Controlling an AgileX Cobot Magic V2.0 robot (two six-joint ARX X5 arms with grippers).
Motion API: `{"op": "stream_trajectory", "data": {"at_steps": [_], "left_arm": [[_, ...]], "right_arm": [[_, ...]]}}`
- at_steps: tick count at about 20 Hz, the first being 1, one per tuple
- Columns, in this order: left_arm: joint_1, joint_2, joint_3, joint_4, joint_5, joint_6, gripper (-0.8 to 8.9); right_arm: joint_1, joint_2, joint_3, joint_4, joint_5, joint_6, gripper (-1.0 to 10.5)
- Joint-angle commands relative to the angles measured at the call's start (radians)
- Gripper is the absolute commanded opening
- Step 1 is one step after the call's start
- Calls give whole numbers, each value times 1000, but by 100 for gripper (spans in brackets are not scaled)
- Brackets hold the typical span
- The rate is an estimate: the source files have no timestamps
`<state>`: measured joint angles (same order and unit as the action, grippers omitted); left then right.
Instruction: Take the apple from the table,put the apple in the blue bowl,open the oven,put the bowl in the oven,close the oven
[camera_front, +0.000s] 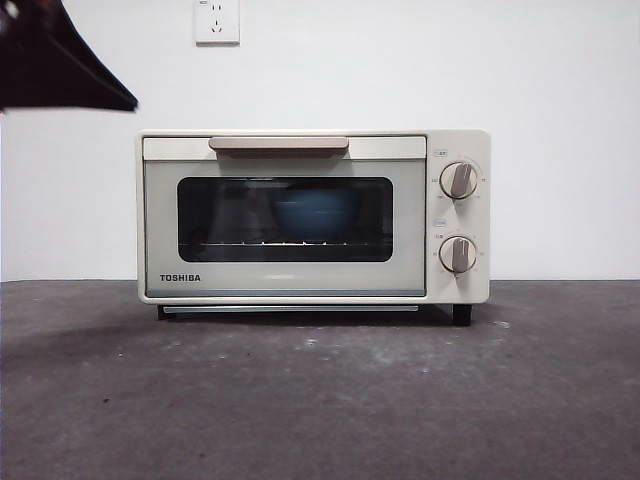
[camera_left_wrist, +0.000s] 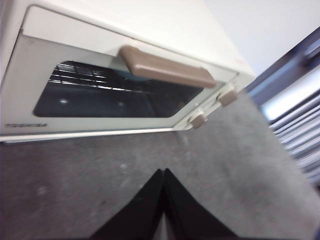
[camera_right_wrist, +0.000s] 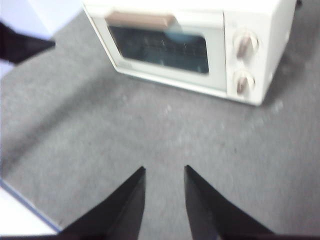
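Sitting shut, one oven (camera_front: 313, 215) holds one blue bowl (camera_front: 315, 215).

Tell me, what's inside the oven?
Through the oven's dark window, the blue bowl sits on a wire rack. The apple isn't visible; the bowl's wall hides whatever is inside.

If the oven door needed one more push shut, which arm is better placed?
Left, probably: its shut end effector hangs close before the oven handle. The right end effector sits farther back.
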<state>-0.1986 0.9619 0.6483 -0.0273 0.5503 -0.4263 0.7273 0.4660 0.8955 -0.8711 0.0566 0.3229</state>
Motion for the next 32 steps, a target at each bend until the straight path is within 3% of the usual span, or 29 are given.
{"op": "stream_trajectory", "data": {"at_steps": [1,7,10,12,15,32], "left_arm": [[-46,-103,14,-111,-102,103,7],[-127,-296,14,-307,-261,157,7],[-143,-360,14,-373,-293,158,7],[-146,-393,14,-406,-298,160,7],[-146,-428,14,-437,-298,161,7],[-146,-446,14,-437,-298,159,7]], "right_arm": [[10,3,-13,58,-2,-53,126],[10,2,-111,180,-26,-78,126],[10,2,-177,249,-51,-78,126],[10,2,-214,303,-72,-77,119],[11,2,-259,389,-96,-77,7],[11,2,-279,554,-22,-73,5]]}}
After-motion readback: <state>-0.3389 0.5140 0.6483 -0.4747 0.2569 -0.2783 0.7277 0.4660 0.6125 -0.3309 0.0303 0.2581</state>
